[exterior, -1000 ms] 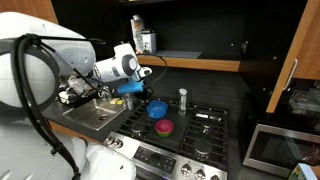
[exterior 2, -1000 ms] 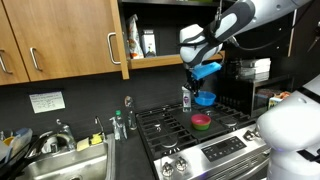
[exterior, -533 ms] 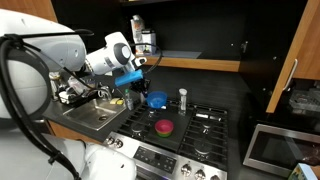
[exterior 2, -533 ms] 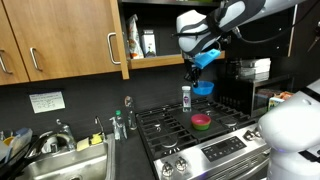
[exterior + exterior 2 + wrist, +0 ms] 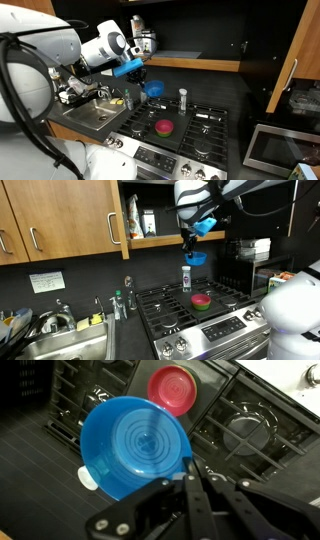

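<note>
You had the gripper (image 5: 188,466) closed on the rim of the blue bowl (image 5: 135,448), fingers pinched together over the edge on the near-right side in the wrist view. The bowl hung in the air over the back of the stove (image 5: 203,133), well above the grates in both exterior views (image 5: 197,258). It sat roughly level, and the wrist view showed only bare blue rings inside, nothing in it.

The red bowl (image 5: 173,387) sat on the flat plate between the grates nearer the stove's front (image 5: 164,127), well apart from the blue one, and looked empty too. A green band showed under its rim in an exterior view (image 5: 202,303); couldn't tell if that was a second bowl. A small bottle (image 5: 182,100) stood upright at the back of the stove, just beside and below the held bowl. Contents not readable.
</note>
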